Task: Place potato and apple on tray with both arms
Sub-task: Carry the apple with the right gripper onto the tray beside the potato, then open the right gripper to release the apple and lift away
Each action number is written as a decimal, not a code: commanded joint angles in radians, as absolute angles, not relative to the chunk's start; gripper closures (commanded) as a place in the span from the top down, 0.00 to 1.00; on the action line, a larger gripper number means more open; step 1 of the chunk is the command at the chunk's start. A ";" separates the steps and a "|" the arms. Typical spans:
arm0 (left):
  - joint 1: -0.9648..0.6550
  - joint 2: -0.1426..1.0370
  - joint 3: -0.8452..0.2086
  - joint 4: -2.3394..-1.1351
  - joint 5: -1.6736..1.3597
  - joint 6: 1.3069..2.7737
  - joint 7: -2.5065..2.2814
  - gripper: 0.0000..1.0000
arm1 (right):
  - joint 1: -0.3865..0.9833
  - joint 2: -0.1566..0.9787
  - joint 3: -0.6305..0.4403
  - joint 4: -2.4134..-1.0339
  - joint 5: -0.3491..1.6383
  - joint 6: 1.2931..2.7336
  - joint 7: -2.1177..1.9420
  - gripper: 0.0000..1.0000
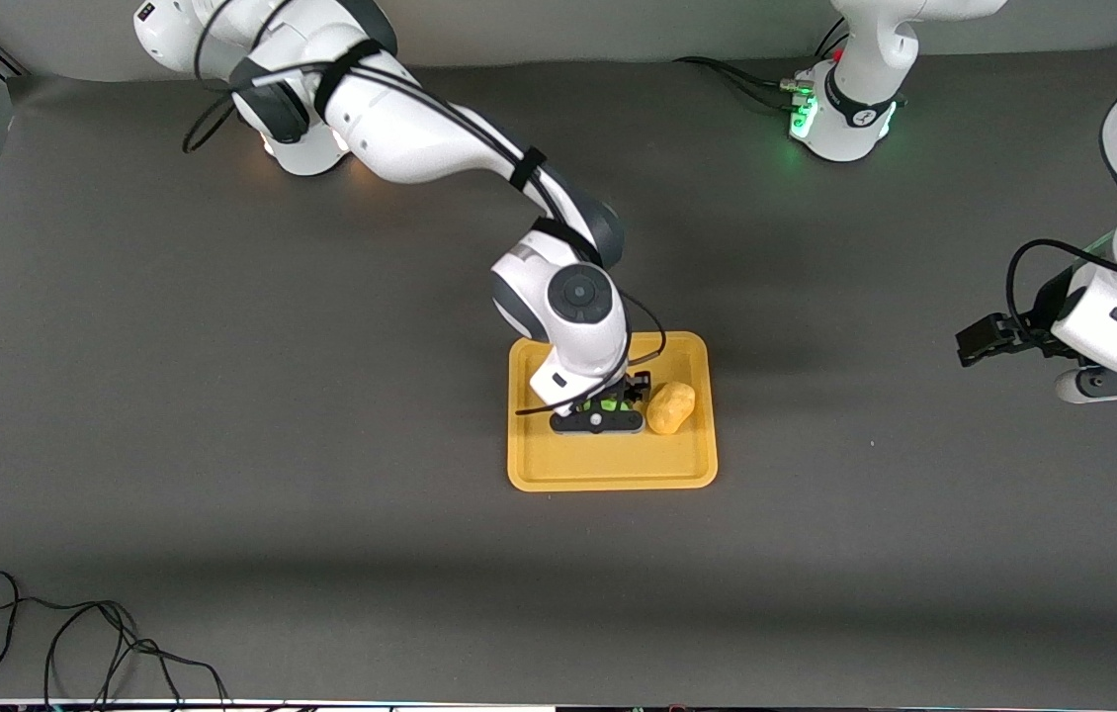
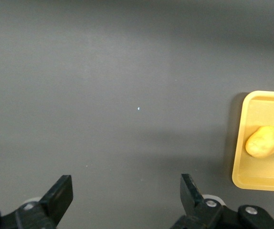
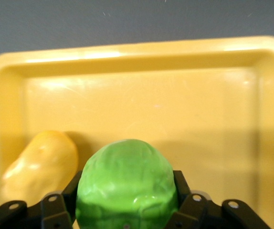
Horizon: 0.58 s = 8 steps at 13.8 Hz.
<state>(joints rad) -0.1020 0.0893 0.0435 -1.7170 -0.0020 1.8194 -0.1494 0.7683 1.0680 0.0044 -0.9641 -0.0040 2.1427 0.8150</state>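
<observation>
The yellow-orange tray (image 1: 613, 470) lies mid-table. The potato (image 1: 670, 407) rests on it at the side toward the left arm's end; it also shows in the left wrist view (image 2: 264, 141) and the right wrist view (image 3: 41, 164). My right gripper (image 1: 608, 405) is over the tray, beside the potato, shut on the green apple (image 3: 126, 186), whose sides sit between the black fingers (image 3: 60, 200). In the front view only a sliver of the apple (image 1: 608, 404) shows under the wrist. My left gripper (image 2: 126, 198) is open and empty, up over bare table toward the left arm's end (image 1: 988, 338).
The tray's floor (image 3: 175, 109) nearer the front camera is bare. A black cable (image 1: 74, 643) lies loose on the table near the front edge at the right arm's end. The dark grey table (image 1: 222, 396) surrounds the tray.
</observation>
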 commanded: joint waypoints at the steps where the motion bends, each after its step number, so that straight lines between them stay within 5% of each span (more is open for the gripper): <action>1: -0.118 0.078 0.040 -1.715 -0.029 1.815 -0.135 1.00 | 0.770 1.115 -0.006 -0.913 -0.012 2.161 0.836 0.47; 8: -0.117 0.098 0.026 -1.692 -0.031 1.813 -0.135 1.00 | 0.756 1.126 -0.021 -0.937 -0.032 2.163 0.828 0.47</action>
